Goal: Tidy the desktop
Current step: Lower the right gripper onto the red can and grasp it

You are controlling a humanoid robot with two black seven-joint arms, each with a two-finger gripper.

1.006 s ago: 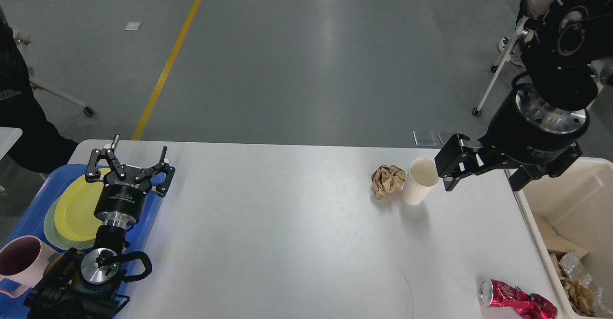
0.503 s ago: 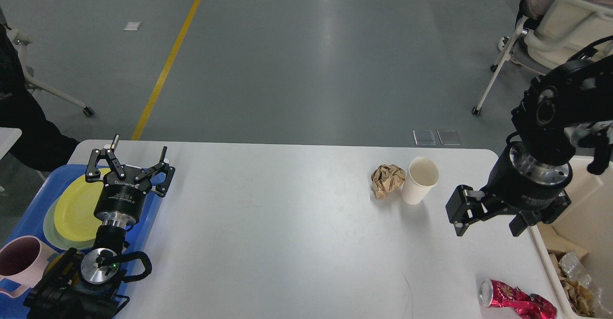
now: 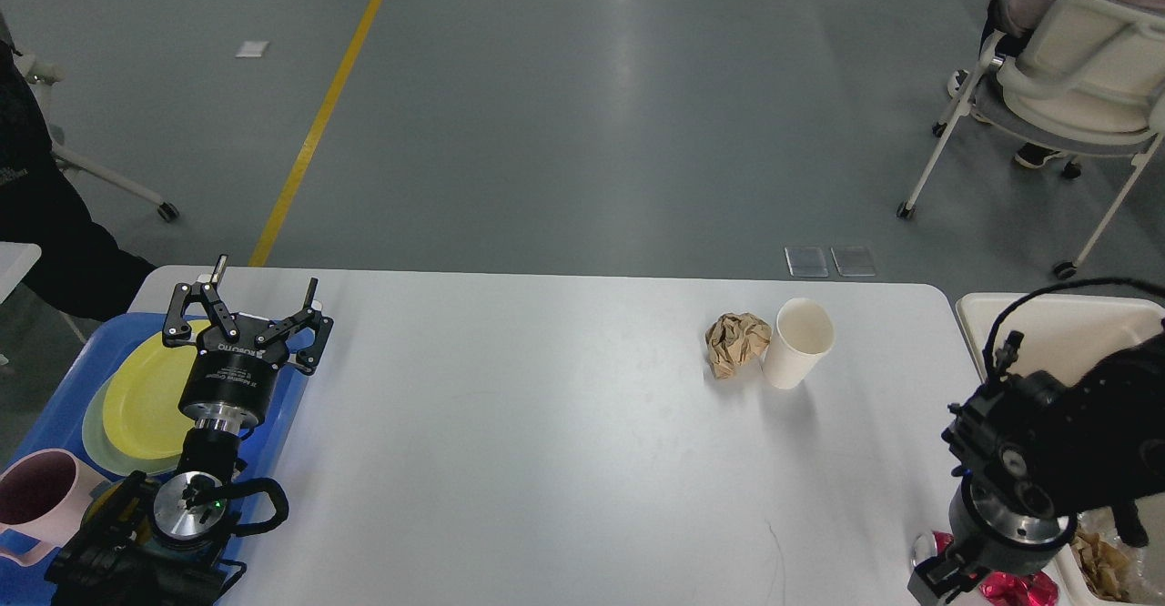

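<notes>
Since the 2 earlier frames, the right arm has swung from beside the paper cup back and down to the table's near-right corner, so its right hand now sits low over the crushed red can, most of which it hides. The hand is cut off at the frame's bottom edge and seen dark and end-on; whether its fingers are spread or closed, or touching the can, cannot be told. The left hand has not moved: it hovers with fingers spread wide and empty over the blue tray at the table's left edge, above the yellow plate; a pink mug stands at the tray's near end. The white table is mostly bare; the cup and a crumpled brown paper ball, touching each other, remain near the far-right corner. Judged from this, the can is the next item bound for the cream bin beside the right edge, leaving 2 pieces.
</notes>
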